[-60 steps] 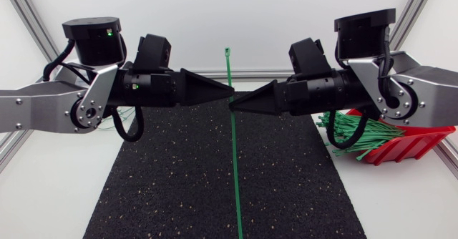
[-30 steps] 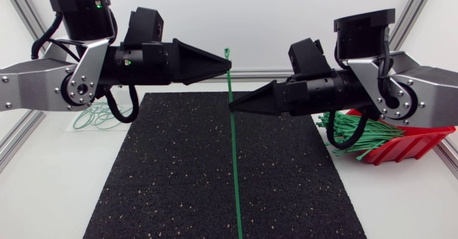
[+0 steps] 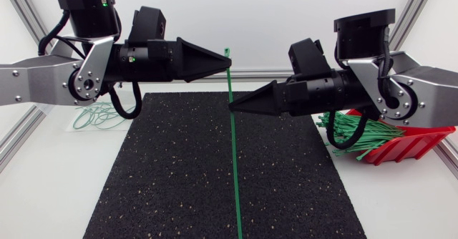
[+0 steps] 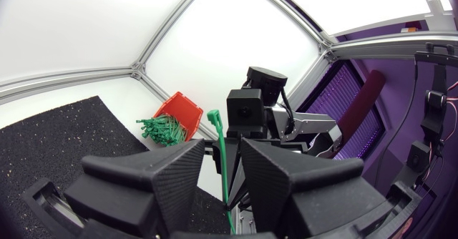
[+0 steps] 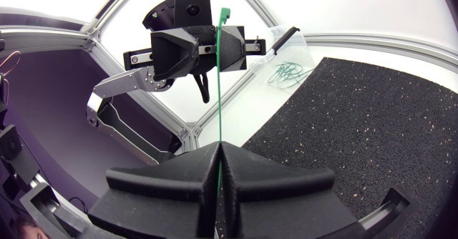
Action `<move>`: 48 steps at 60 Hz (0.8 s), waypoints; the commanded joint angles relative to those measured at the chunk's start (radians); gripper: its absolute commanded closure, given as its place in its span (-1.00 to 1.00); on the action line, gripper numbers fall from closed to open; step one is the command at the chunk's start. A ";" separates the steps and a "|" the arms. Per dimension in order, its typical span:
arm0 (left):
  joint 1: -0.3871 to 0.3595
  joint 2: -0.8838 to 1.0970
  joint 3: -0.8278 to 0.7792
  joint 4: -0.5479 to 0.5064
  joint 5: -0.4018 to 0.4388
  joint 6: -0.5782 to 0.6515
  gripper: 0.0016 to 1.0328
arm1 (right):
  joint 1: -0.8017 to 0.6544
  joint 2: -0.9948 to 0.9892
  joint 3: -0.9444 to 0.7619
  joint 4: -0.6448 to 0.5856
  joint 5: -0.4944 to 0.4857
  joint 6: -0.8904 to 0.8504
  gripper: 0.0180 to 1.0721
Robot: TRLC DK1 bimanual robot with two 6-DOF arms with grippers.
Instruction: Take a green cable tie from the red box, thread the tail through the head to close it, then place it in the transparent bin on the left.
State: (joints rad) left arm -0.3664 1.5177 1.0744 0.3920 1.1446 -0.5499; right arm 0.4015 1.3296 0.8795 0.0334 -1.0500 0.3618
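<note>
A green cable tie hangs upright over the mat, its head on top and its tail reaching the near edge. My right gripper is shut on the strap about a third of the way down; in the right wrist view the strap rises from its closed fingertips. My left gripper holds the strap just under the head, fingers pressed to either side. From the left wrist, the head stands above its fingertips. The red box of ties sits at the right.
A black speckled mat covers the middle of the white table. The transparent bin at the left holds several looped green ties. Aluminium frame rails run along the table's back and sides.
My left gripper let go of the strap beside the right gripper's tip, rose along it and closed again just under the head. The right gripper and tie stayed still.
</note>
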 commanded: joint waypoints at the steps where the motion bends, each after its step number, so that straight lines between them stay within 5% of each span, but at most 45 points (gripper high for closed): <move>1: 0.012 0.013 0.030 -0.001 0.010 -0.012 0.36 | 0.010 -0.010 -0.027 0.011 0.002 0.000 0.89; 11: 0.015 0.016 0.036 -0.001 0.009 -0.013 0.53 | 0.011 -0.010 -0.028 0.011 0.004 -0.001 0.89; 48: 0.017 0.021 0.030 -0.001 0.009 -0.013 0.62 | 0.008 -0.012 -0.027 0.017 0.010 -0.001 0.89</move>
State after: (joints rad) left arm -0.3546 1.5196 1.0855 0.3901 1.1446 -0.5503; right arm 0.4053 1.3293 0.8726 0.0341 -1.0431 0.3618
